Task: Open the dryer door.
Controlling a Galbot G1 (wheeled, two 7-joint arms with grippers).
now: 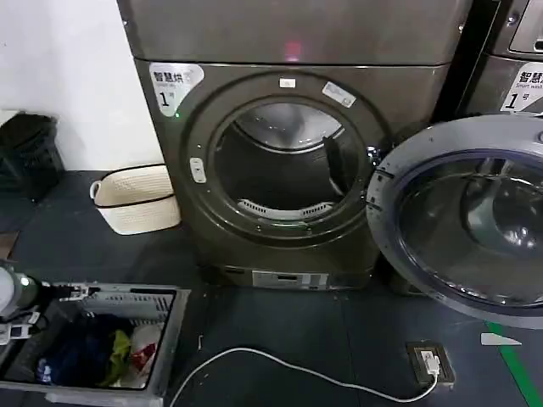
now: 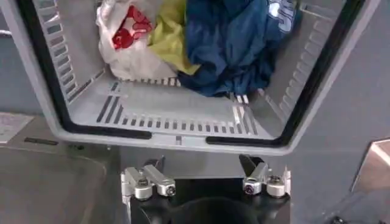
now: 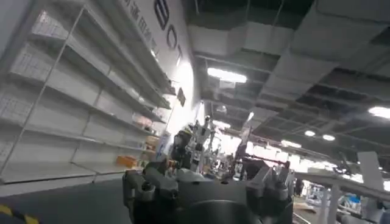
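The bronze-grey dryer (image 1: 170, 178) stands ahead with a white "1" sticker at its upper left corner and a red light above. The dryer door (image 1: 399, 182) is swung wide open to the right, its grey inner face and dark glass turned toward me. The round opening shows the drum (image 1: 280, 161) inside. My left gripper (image 1: 19, 318) is low at the left, well away from the door. It hangs open over a grey laundry basket (image 2: 177, 141), with nothing between its fingers (image 2: 159, 164). My right gripper (image 3: 207, 182) points up into the room, open and holding nothing.
The grey laundry basket (image 1: 174, 326) holds blue, yellow and white clothes. A white woven basket (image 1: 136, 199) sits left of the dryer. A white cable (image 1: 280, 365) runs across the dark floor to a socket (image 1: 428, 360). A second machine (image 1: 509, 76) stands behind the open door.
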